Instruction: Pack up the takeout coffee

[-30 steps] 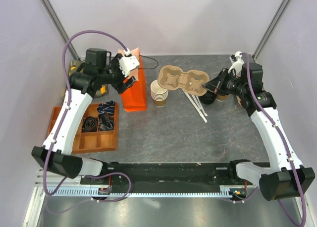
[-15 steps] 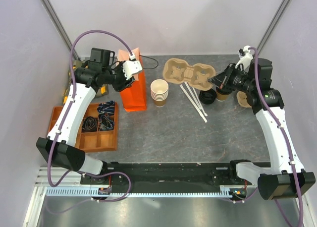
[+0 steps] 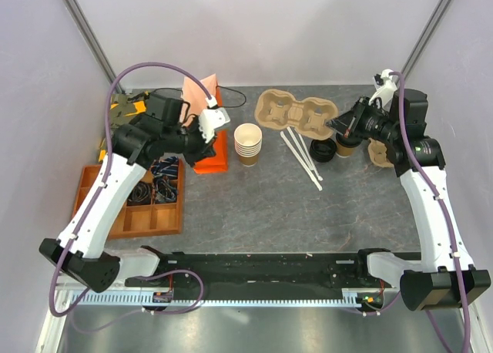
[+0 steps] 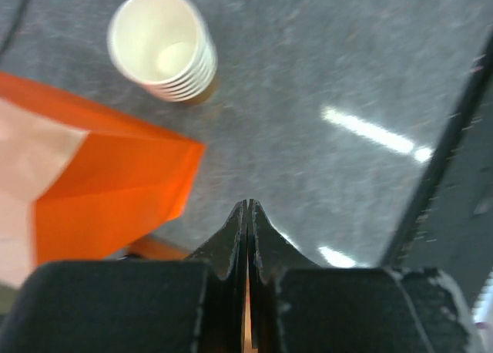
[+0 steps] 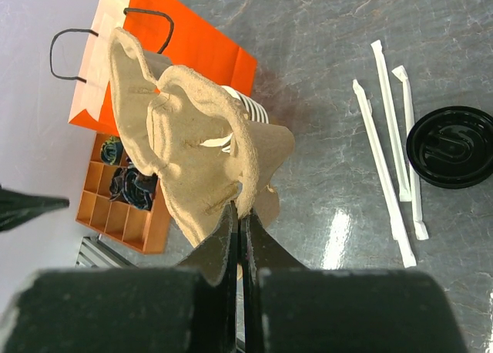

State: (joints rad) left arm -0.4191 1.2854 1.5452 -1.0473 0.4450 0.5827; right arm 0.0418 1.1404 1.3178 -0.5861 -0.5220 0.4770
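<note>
Right gripper [image 5: 236, 208] clamps pulp cup carrier [image 5: 185, 129] on far side
Left gripper [image 4: 246, 213], fingers pressed together and empty, just beside orange bag [image 4: 108, 176].

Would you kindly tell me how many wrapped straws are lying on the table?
4. All lie side by side on the table beside the loose black lid: two overlapping straws farthest from it, a third in the middle, a fourth nearest. None seems hidden.
</note>
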